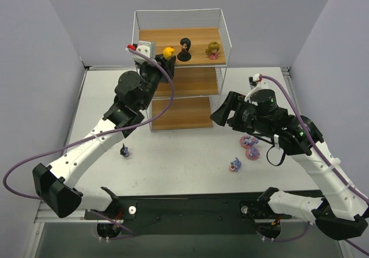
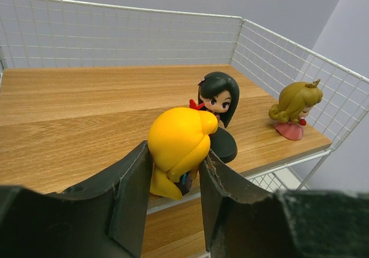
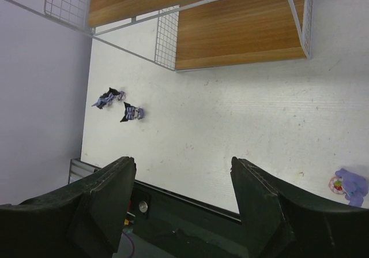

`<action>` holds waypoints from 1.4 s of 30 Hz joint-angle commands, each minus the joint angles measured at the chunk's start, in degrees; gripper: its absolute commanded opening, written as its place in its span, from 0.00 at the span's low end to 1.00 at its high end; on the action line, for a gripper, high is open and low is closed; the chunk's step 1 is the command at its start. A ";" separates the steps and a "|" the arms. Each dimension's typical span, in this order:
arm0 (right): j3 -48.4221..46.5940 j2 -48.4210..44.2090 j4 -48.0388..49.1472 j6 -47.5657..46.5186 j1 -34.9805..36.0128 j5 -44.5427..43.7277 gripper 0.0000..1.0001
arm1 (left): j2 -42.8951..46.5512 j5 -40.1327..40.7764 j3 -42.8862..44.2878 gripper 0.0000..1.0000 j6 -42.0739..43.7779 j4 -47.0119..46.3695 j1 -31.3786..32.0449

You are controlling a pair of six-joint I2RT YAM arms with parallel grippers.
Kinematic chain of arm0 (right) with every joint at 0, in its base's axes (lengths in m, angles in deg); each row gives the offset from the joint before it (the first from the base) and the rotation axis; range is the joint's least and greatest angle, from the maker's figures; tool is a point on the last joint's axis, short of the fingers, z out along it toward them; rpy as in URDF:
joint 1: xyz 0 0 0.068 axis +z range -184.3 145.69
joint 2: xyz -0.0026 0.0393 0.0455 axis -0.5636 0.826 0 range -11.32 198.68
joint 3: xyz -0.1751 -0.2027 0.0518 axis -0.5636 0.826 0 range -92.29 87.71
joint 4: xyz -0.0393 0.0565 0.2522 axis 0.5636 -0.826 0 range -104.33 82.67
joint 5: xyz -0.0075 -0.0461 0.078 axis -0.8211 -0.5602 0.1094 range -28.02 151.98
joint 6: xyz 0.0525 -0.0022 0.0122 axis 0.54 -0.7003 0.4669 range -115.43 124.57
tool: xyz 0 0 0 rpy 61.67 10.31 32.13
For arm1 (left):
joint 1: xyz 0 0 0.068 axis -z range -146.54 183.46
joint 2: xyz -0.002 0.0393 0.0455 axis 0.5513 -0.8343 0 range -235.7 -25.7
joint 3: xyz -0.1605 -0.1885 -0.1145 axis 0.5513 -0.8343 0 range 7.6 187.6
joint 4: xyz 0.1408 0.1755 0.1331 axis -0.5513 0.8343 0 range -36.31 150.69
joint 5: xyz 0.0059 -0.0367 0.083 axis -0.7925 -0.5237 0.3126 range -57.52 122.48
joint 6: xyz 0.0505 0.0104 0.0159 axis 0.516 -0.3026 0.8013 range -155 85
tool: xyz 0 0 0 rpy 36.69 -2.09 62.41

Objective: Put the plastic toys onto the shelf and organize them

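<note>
**Left gripper** (image 2: 176,154): the jaws are partly closed, pinching the yellow-haired doll (image 2: 177,134) by the sides of its head. You hold it at the front edge of the top board of the shelf (image 2: 75,113). Whether its base rests on the wood cannot be told.

**Same board:** just beyond it stands the black-haired doll (image 2: 219,99), upright. Further toward the right-hand wire wall stands the blonde doll (image 2: 295,109) in a pink dress, also upright.

**Right gripper** (image 3: 183,165): the jaws are spread wide with nothing between them, and it hangs above the table (image 1: 184,154) in front of the shelf.

**Table:** near the right gripper are three purple-pink bunny-like figures (image 1: 251,147), two close together and one nearer the arm bases. Two dark blue-purple figurines (image 3: 131,113) stand on the left part of the table, and a third does not show.

**Progress, as a judgement:** two toys are placed, a third is at the point of release, and at least five are left on the table. The lower boards show no toy where they are visible, so you are roughly a third of the way through.
</note>
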 commanded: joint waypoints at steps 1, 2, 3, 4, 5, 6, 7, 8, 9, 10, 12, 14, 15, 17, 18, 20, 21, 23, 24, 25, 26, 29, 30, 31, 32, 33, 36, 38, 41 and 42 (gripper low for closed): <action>0.30 0.14 1.43 -0.48 -0.96 2.14 0.68 | -0.70 0.70 1.01 0.00 1.39 -3.10 -0.22; 0.30 0.14 1.43 -0.39 -1.05 2.23 0.68 | -0.79 0.61 1.01 0.00 1.39 -3.01 -0.40; 0.30 0.22 1.43 -0.48 -1.05 2.32 0.68 | -0.96 0.52 1.10 0.00 1.39 -2.75 -0.49; 0.30 0.23 1.43 -0.48 -1.14 2.32 0.68 | -1.05 0.52 1.10 0.00 1.39 -2.66 -0.57; 0.47 0.23 1.43 -0.39 -1.23 2.32 0.68 | -1.05 0.61 1.10 0.00 1.39 -2.57 -0.66; 0.48 0.23 1.51 -0.39 -1.31 2.32 0.68 | -1.14 0.70 1.10 0.00 1.39 -2.31 -0.84; 0.56 0.23 1.51 -0.39 -1.31 2.32 0.68 | -1.23 0.78 1.10 0.00 1.39 -2.13 -0.92; 0.65 0.23 1.60 -0.48 -1.40 2.32 0.68 | -1.23 0.70 1.10 0.00 1.48 -2.05 -0.93; 0.74 0.14 1.60 -0.48 -1.49 2.32 0.68 | -1.40 0.78 1.10 0.01 1.56 -1.78 -1.01; 0.74 0.14 1.60 -0.48 -1.58 2.32 0.68 | -1.49 0.78 1.10 0.04 1.65 -1.61 -1.10; 0.91 -0.04 1.77 -0.39 -1.75 2.41 0.68 | -1.67 0.87 1.10 0.06 1.74 -1.17 -1.19; 1.09 0.05 1.69 -0.39 -1.75 2.50 0.68 | -1.84 1.05 1.01 0.08 1.74 -0.99 -1.36; 1.26 0.05 1.78 -0.39 -1.93 2.67 0.68 | -1.93 0.96 0.92 0.09 1.74 -0.99 -1.45; 1.35 -0.04 1.87 -0.31 -1.93 2.76 0.68 | -2.02 0.87 0.83 0.13 1.74 -0.99 -1.63; 1.62 -0.04 1.95 -0.31 -2.02 2.85 0.68 | -2.11 0.79 0.83 0.14 1.74 -0.90 -1.63; 1.71 -0.04 2.04 -0.22 -2.19 3.02 0.68 | -2.19 0.70 0.83 0.20 1.74 -0.82 -1.72; 1.88 -0.13 2.04 -0.22 -2.19 3.02 0.68 | -2.02 0.70 0.83 0.23 1.74 -0.73 -1.72; 1.88 -0.13 2.22 -0.13 -2.19 3.11 0.68 | -1.93 0.61 0.75 0.30 1.74 -0.73 -1.72; 1.88 -0.21 2.13 -0.22 -2.37 3.11 0.68 | -2.02 0.70 0.75 0.36 1.74 -0.73 -1.72; 1.97 -0.30 2.13 -0.13 -2.37 3.11 0.68 | -1.93 0.70 0.75 0.38 1.74 -0.73 -1.72; 2.06 -0.30 2.22 -0.22 -2.46 3.11 0.68 | -1.84 0.61 0.75 0.40 1.74 -0.81 -1.72; 2.06 -0.56 2.30 -0.13 -2.54 3.20 0.67 | -1.84 0.52 0.92 0.46 1.83 -0.73 -1.72; 2.14 -0.48 2.30 -0.22 -2.54 3.20 0.67 | -1.76 0.52 0.92 0.49 2.00 -0.73 -1.72; 2.23 -0.56 2.30 -0.13 -2.54 3.20 0.67 | -1.75 0.52 0.92 0.50 2.18 -0.73 -1.72; 2.23 -0.65 2.39 -0.13 -2.72 3.20 0.67 | -1.75 0.61 0.92 0.51 2.27 -0.73 -1.72; 2.32 -0.65 2.39 -0.04 -2.72 3.29 0.67 | -1.84 0.70 0.92 0.52 2.35 -0.73 -1.80; 2.58 -1.00 2.39 0.04 -2.81 3.20 0.67 | -1.67 0.87 0.75 0.55 2.97 -0.73 -1.72; 2.85 -1.18 2.48 0.04 -2.98 3.20 0.67 | -1.75 1.14 0.57 0.56 3.41 -0.64 -1.72; 3.02 -1.27 2.57 0.13 -3.07 3.37 0.67 | -1.67 1.40 0.57 0.59 3.67 -0.64 -1.72; 2.94 -1.27 2.57 0.13 -3.07 3.55 0.67 | -1.58 1.40 0.57 0.60 3.67 -0.64 -1.72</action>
